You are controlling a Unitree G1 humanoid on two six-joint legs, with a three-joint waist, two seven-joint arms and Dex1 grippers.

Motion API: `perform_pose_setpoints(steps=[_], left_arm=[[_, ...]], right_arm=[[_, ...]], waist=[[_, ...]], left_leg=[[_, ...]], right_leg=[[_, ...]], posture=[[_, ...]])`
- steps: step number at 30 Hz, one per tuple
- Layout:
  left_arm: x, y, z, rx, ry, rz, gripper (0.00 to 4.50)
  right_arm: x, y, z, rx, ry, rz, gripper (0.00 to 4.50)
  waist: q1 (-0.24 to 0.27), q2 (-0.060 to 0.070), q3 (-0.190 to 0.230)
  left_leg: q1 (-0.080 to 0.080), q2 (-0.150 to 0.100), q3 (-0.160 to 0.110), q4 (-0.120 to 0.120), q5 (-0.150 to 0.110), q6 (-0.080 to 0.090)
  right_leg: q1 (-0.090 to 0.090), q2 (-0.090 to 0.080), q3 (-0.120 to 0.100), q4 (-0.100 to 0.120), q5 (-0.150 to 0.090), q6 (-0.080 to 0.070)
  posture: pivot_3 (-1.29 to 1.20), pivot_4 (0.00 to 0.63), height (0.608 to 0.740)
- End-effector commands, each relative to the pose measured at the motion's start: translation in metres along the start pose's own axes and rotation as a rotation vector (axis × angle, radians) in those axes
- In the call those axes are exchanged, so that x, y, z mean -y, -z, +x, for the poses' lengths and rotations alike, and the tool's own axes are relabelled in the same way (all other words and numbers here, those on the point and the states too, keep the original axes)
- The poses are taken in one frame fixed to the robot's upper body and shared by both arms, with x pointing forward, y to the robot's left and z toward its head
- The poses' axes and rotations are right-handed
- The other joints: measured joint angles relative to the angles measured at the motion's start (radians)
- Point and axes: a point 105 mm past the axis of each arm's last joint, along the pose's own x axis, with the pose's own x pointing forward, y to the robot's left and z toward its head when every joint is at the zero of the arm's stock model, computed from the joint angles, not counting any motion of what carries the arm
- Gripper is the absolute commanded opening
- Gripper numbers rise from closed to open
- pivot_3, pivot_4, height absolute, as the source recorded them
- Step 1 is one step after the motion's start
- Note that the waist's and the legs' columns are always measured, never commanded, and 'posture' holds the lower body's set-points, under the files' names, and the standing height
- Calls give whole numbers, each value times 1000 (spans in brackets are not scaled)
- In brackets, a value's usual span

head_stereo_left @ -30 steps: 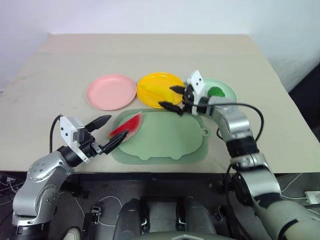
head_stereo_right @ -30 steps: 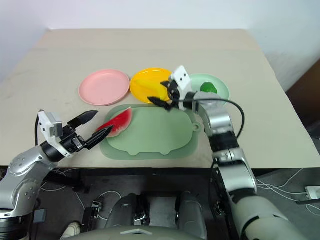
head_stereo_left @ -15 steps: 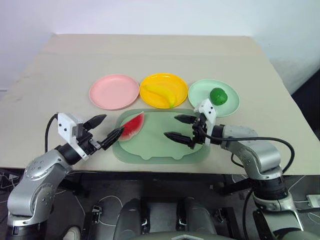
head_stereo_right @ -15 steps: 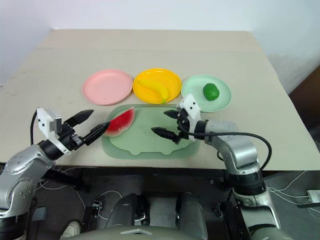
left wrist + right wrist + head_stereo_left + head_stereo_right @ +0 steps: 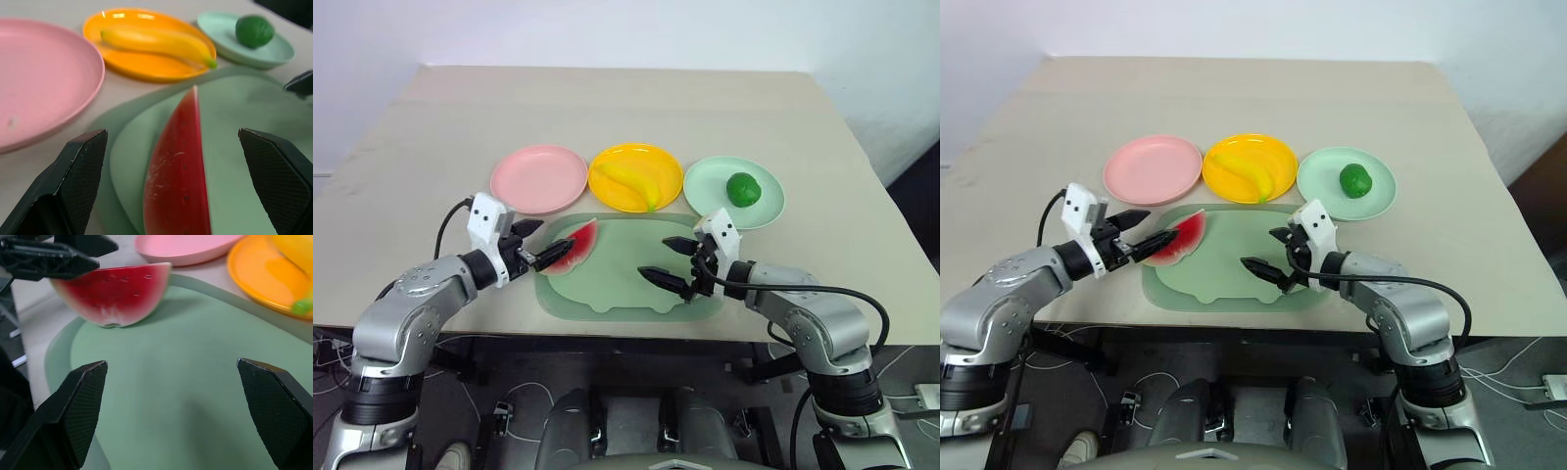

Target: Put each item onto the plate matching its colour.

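In the left eye view, three plates stand in a row across the middle of the table (image 5: 607, 108): the pink plate (image 5: 539, 178) toward the left edge, the yellow plate (image 5: 635, 177) in the centre, the mint plate (image 5: 733, 193) toward the right edge. The banana (image 5: 628, 181) lies on the yellow plate and the round green fruit (image 5: 741, 188) on the mint plate. Nearer the table's front edge lies the pale green tray (image 5: 626, 289), with the watermelon wedge (image 5: 574, 245) at its left end. The left gripper (image 5: 541, 242) reaches toward the wedge with its fingers spread, one tip at the wedge's near side. The right gripper (image 5: 672, 260) hovers over the tray's right half, fingers also wide apart.

The left wrist view shows the wedge between the spread fingers (image 5: 73, 181), red face up, with no contact visible.

The right wrist view shows bare tray between the parted fingers (image 5: 80, 406), the wedge beyond them.
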Motion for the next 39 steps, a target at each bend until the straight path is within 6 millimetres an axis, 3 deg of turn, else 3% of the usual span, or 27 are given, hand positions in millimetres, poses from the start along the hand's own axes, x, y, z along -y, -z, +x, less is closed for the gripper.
perform_pose_setpoints(steps=[1, 5, 14, 22, 29, 32, 37, 39], left_arm=[[0, -8, 0, -4, 25, 47, 4500], [3, -7, 6, -34, 65, 59, 4500], [11, 0, 25, -108, 131, 48, 4500], [8, 16, 31, -240, 112, 69, 4500], [13, 12, 32, -248, 127, 74, 4500], [13, 12, 32, -256, 126, 68, 3879], [12, 12, 30, -270, 107, 67, 2192], [13, 9, 28, -262, 111, 62, 2130]], right_arm=[[-8, -10, -8, 48, -8, -23, 4481], [-15, -11, -13, 70, -26, -19, 4481], [-27, -38, -26, 290, -73, -84, 4481], [-34, -49, -15, 278, -84, -147, 4481], [-33, -51, -11, 261, -76, -157, 4481], [-30, -50, -11, 254, -74, -158, 4500], [-26, -47, -12, 236, -66, -164, 4500], [-20, -41, -13, 221, -50, -168, 4500]], waist=[[0, 0, 0], [1, 0, 0], [1, 0, 0], [1, 0, 0], [2, 0, 0], [0, 0, 0], [1, 0, 0], [1, 0, 0]], left_leg=[[0, 0, 0, 0, 0, 0], [0, 0, 0, 0, 0, 0], [1, 0, -1, 0, 0, 0], [1, 0, -1, 0, 0, 0], [1, 0, -1, 0, 0, 0], [1, 0, -1, 0, 0, 0], [1, 0, -1, 0, 0, 0], [1, 0, -1, 0, 0, 0]], right_leg=[[0, 0, 0, 0, 0, 0], [0, 0, 0, 0, 0, 0], [2, 0, -1, -1, 0, 0], [2, 0, -1, 0, 0, 0], [2, 0, -1, -1, 0, 0], [2, 0, -1, -1, 0, 0], [2, 0, -1, -1, 0, 0], [2, 0, -1, -1, 0, 0]], posture=[[0, 150, 695], [0, 150, 695], [0, 150, 695], [0, 150, 695], [0, 150, 695], [0, 150, 695], [0, 150, 695], [0, 150, 695]])
